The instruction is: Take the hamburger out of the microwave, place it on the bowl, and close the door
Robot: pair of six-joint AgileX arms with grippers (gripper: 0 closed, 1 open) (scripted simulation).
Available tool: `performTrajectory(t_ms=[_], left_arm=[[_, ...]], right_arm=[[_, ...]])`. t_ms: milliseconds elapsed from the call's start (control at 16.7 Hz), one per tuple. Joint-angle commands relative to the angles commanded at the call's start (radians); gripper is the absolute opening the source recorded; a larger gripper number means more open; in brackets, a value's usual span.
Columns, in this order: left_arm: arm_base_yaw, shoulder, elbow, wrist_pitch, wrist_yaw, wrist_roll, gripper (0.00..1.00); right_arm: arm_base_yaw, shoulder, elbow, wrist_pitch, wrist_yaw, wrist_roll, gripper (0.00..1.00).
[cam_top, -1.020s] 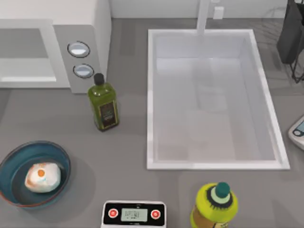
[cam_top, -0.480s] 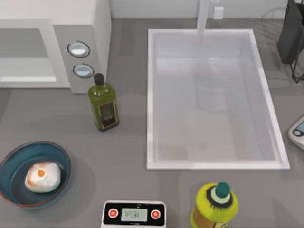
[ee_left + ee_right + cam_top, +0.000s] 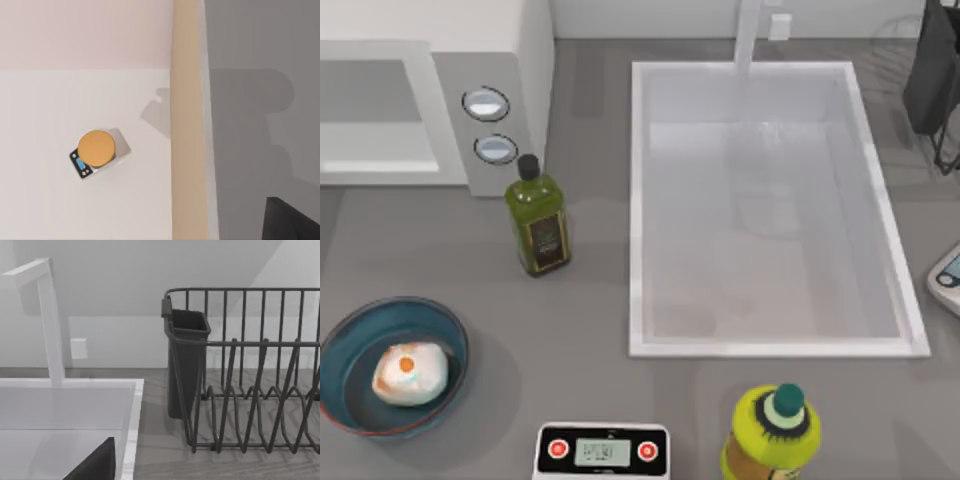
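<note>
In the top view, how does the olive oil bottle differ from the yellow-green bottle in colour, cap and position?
The olive oil bottle is dark green with a black cap; the yellow-green bottle is bright yellow-green with a teal cap. The olive oil bottle stands by the microwave, left of the sink; the yellow-green bottle stands at the near edge, in front of the sink. The yellow-green bottle looks wider. Both stand upright on the grey counter.
</note>
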Motion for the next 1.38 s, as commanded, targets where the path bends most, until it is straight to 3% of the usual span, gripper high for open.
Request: performTrajectory(t_ms=[240, 660, 1080, 1380], left_arm=[[-0.025, -0.045, -0.040, 0.019, -0.011, -0.026, 0.00], [-0.168, -0.291, -0.343, 0.156, -0.082, -0.181, 0.00], [-0.196, -0.332, -0.389, 0.176, -0.100, -0.217, 0.00], [-0.401, -0.525, -0.541, 0.229, -0.213, -0.398, 0.00]], right_arm=[[0.000, 0.000, 0.000, 0.000, 0.000, 0.000, 1.00], [0.000, 0.000, 0.000, 0.000, 0.000, 0.000, 1.00], [0.000, 0.000, 0.000, 0.000, 0.000, 0.000, 1.00], [0.000, 0.000, 0.000, 0.000, 0.000, 0.000, 1.00]])
